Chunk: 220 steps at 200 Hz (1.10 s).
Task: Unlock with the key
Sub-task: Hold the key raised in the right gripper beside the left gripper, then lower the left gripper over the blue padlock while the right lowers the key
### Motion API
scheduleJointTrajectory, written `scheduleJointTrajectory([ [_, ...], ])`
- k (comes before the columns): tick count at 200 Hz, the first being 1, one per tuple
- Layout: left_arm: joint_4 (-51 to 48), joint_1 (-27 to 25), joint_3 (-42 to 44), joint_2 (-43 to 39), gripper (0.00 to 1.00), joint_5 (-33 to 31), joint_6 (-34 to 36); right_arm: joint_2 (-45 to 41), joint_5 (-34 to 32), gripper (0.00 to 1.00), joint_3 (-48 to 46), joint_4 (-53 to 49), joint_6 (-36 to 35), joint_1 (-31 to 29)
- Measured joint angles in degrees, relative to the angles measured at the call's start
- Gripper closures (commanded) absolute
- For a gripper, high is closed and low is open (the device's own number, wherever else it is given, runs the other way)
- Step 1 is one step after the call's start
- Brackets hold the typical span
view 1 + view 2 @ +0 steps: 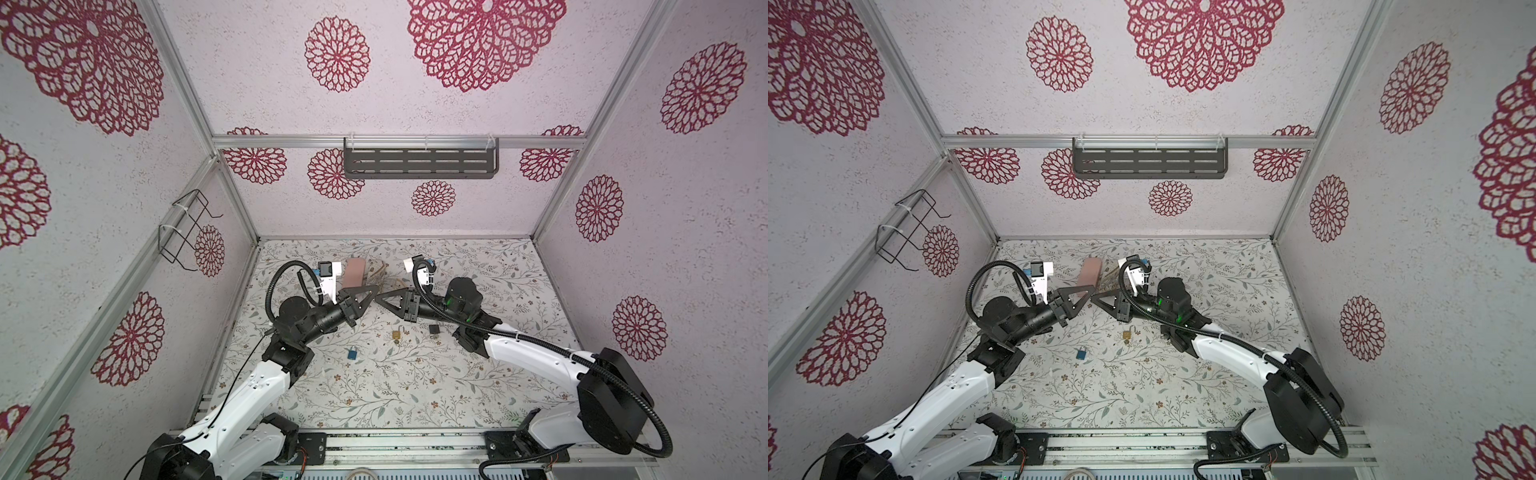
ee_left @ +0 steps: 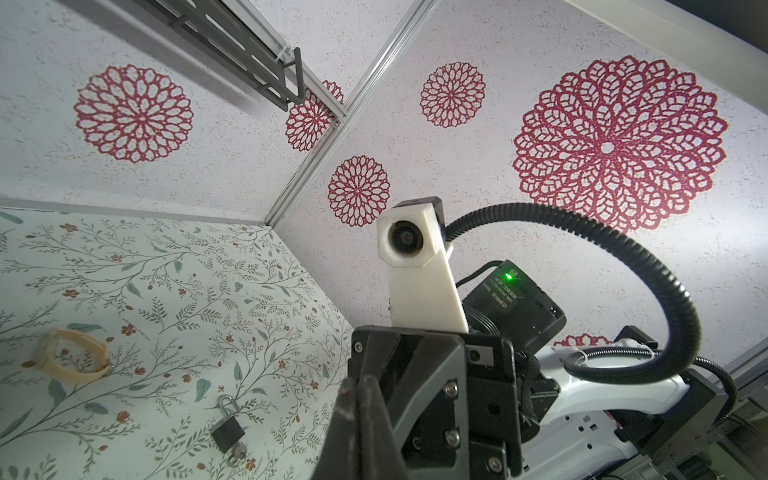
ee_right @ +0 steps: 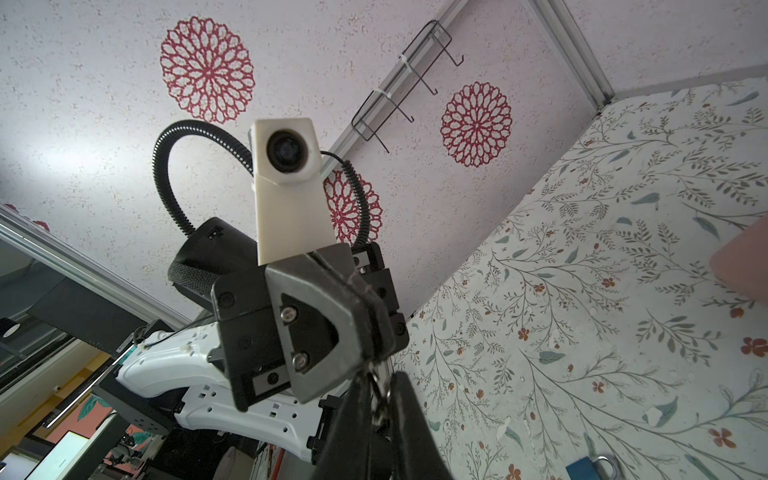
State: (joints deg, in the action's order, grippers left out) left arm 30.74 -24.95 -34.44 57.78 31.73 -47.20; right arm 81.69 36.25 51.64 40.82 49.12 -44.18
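Observation:
My two grippers meet tip to tip above the middle of the table. The left gripper (image 1: 368, 294) (image 2: 357, 380) is shut, and in the right wrist view its tips (image 3: 371, 360) pinch the top of the small metal key (image 3: 378, 401) on its ring. The ring hangs between the fingers of my right gripper (image 3: 381, 374) (image 1: 377, 299), which stand a narrow gap apart. On the table below lie a brass padlock (image 1: 397, 333), a blue padlock (image 1: 352, 353) (image 3: 590, 467) and a black padlock (image 1: 435, 329) (image 2: 227, 432) with a key ring at its base.
A pink block (image 1: 355, 272) and a beige band (image 2: 75, 353) lie behind the grippers near the back wall. A dark slotted shelf (image 1: 419, 163) hangs on the back wall and a wire rack (image 1: 185, 228) on the left wall.

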Motion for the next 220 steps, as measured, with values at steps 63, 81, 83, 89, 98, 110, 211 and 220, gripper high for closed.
scheduleJointTrajectory([
  [63,0.3,0.1,0.0,0.1,1.0,0.1,-0.5,0.1,0.5,0.97,0.0,0.4,-0.1,0.0],
  [81,0.3,0.1,0.0,0.1,1.0,0.2,-0.5,0.1,0.5,1.0,0.0,0.4,-0.2,0.0],
  [83,0.3,0.1,0.0,0.1,1.0,0.1,-0.5,0.1,0.5,1.0,0.0,0.3,-0.3,0.0],
  [89,0.3,0.1,0.0,0.1,1.0,0.1,-0.5,0.1,0.5,1.0,0.0,0.3,-0.4,0.0],
  [98,0.3,0.1,0.0,0.1,0.9,0.1,-0.5,0.1,0.5,1.0,0.0,0.2,-0.5,0.0],
  [110,0.0,0.1,0.0,0.1,0.64,0.1,-0.2,0.1,0.0,1.0,0.0,-0.2,-0.6,0.0],
  [211,-30.9,0.2,-1.0,-10.6,0.36,-16.0,0.4,-3.9,-8.5,1.0,-7.8,-10.6,-3.4,-0.2],
  [220,-35.0,0.2,-1.0,-10.3,0.36,-17.9,0.3,-3.9,-9.3,1.0,-9.4,-11.0,-3.4,-0.4],
])
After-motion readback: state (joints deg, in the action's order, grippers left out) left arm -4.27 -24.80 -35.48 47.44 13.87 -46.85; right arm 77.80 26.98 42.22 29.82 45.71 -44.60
